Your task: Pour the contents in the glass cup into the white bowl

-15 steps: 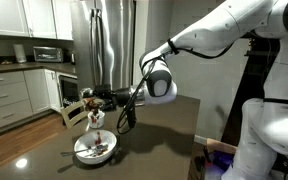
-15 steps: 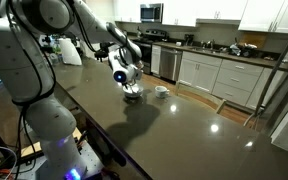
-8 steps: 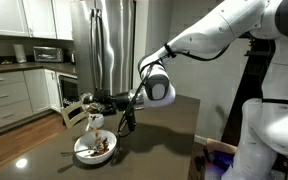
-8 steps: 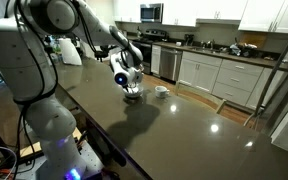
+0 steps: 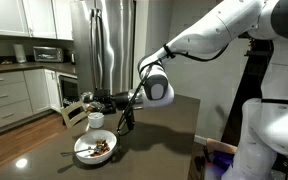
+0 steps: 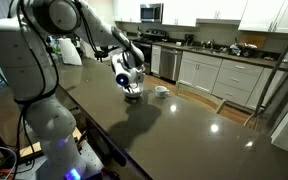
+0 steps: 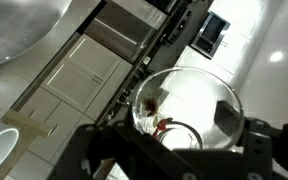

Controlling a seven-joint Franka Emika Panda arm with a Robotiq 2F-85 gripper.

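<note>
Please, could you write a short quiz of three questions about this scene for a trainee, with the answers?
1. True or false: the gripper is shut on the glass cup.
2. What lies in the white bowl? A) nothing B) dark bits C) a mug
3. In the wrist view, is the cup empty?
Key: 1 true; 2 B; 3 no, a few reddish bits show inside.

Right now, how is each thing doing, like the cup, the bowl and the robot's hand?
Cup: held by the gripper, tipped, a few bits inside.
Gripper: shut on the cup.
Bowl: sitting on the counter, with bits in it.
Mug: upright on the counter, apart from the bowl; what is inside cannot be seen.
</note>
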